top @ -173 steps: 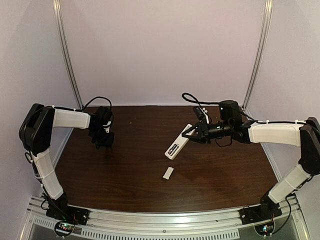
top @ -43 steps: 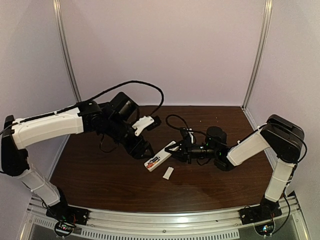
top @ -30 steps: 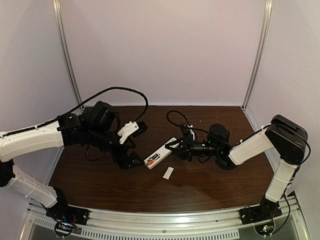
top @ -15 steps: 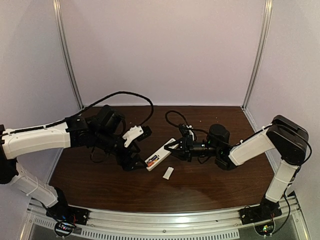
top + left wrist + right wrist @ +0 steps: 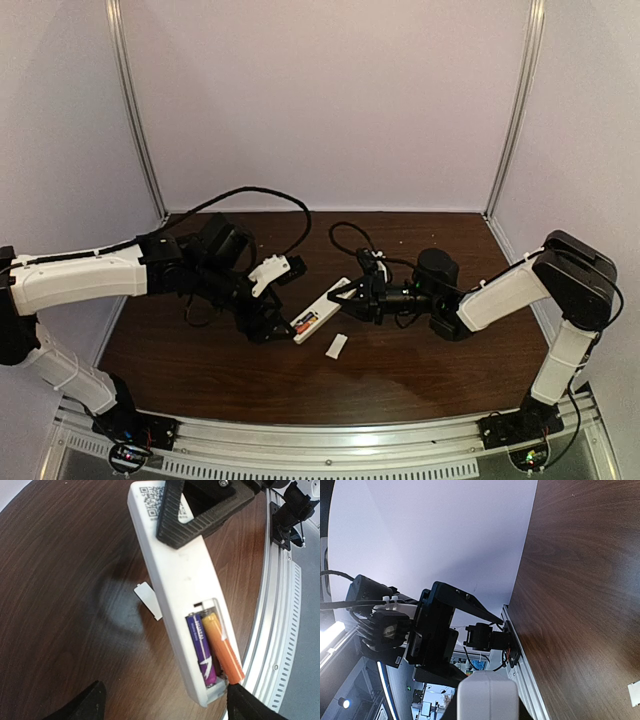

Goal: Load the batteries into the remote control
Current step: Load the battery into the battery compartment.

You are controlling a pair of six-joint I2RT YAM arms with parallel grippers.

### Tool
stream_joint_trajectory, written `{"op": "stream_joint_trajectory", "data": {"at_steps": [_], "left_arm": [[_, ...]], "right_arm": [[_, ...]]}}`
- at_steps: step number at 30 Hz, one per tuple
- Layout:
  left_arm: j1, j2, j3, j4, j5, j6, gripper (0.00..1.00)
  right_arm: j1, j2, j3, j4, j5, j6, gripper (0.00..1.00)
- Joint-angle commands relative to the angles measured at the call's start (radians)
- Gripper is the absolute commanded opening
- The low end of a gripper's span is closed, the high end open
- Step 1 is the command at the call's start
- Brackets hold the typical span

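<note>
Right gripper (image 5: 352, 297) clamps the labelled far end of the slim white plastic remote control (image 5: 180, 575), holding it slanted over the dark wooden table (image 5: 60, 580). Left gripper (image 5: 167, 701) hangs spread wide, one finger on either side of the open battery bay. The bluish-purple battery (image 5: 202, 650) lies seated. The orange-red battery (image 5: 222, 647) lies beside it, its near end poking past the bay's edge. Both cells look light, hard and slick, so pressing that raised end probably suits better than pinching. A small flat white cover (image 5: 148, 600) lies nearby.
</note>
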Motion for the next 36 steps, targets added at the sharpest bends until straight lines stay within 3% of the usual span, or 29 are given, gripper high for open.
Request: {"op": "stream_joint_trajectory", "data": {"at_steps": [1, 5, 13, 20, 27, 36], "left_arm": [[0.004, -0.01, 0.006, 0.047, 0.016, 0.007, 0.87], [0.006, -0.065, -0.029, 0.082, 0.082, 0.017, 0.92], [0.008, -0.055, -0.038, 0.077, 0.12, 0.029, 0.91], [0.008, -0.142, -0.082, 0.147, 0.092, 0.138, 0.66], [0.006, -0.364, -0.204, 0.281, 0.162, 0.311, 0.56], [-0.098, -0.317, -0.121, 0.171, 0.184, 0.509, 0.39]], "right_arm": [[0.014, -0.041, 0.036, 0.012, -0.022, -0.028, 0.0], [0.014, -0.058, 0.046, -0.046, -0.028, -0.071, 0.0], [0.015, -0.069, 0.058, -0.061, -0.039, -0.079, 0.0], [0.015, -0.069, 0.052, -0.075, -0.05, -0.068, 0.0], [0.015, -0.082, 0.051, -0.159, -0.066, -0.091, 0.0], [0.04, -0.085, 0.091, -0.249, -0.108, -0.103, 0.0]]}}
